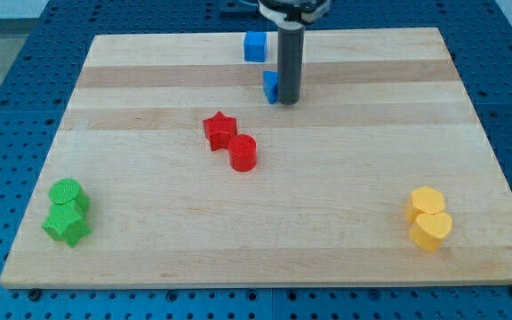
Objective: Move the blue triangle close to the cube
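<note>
The blue cube [254, 46] sits near the view's top, a little left of centre. The blue triangle [270, 86] lies below and slightly right of the cube, partly hidden behind my rod. My tip [289, 101] rests on the board right against the triangle's right side. A short gap of bare wood separates the triangle from the cube.
A red star [220, 130] and a red cylinder [243, 153] sit together mid-board. A green cylinder [65, 194] and green star [68, 224] are at the bottom left. Two yellow blocks [429, 218] are at the bottom right. The wooden board [149, 267] lies on a blue perforated table.
</note>
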You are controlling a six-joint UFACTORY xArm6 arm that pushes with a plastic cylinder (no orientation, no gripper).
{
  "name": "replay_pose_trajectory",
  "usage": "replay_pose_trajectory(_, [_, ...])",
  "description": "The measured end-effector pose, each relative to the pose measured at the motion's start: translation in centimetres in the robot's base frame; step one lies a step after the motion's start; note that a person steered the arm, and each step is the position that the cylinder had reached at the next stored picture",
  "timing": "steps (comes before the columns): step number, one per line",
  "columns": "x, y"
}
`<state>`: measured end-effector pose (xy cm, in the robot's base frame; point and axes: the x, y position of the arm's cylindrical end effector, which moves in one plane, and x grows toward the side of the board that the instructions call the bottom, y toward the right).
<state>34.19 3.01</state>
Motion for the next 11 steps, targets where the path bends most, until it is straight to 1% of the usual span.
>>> replay_pose_trajectory(1, [-1.5,-0.2])
replay_pose_trajectory(2, [-2.0,-0.2])
replay_pose_trajectory(5, [-1.6,0.5])
replay_pose_trajectory(7, [-0.2,3.6])
replay_pose_trajectory(8, [0.0,3.6])
replay_pose_trajectory(9, [-0.5,2.7])
replay_pose_trajectory(10, [-1.4,-5.5])
replay_pose_trajectory(11, [-1.3,-6.3])
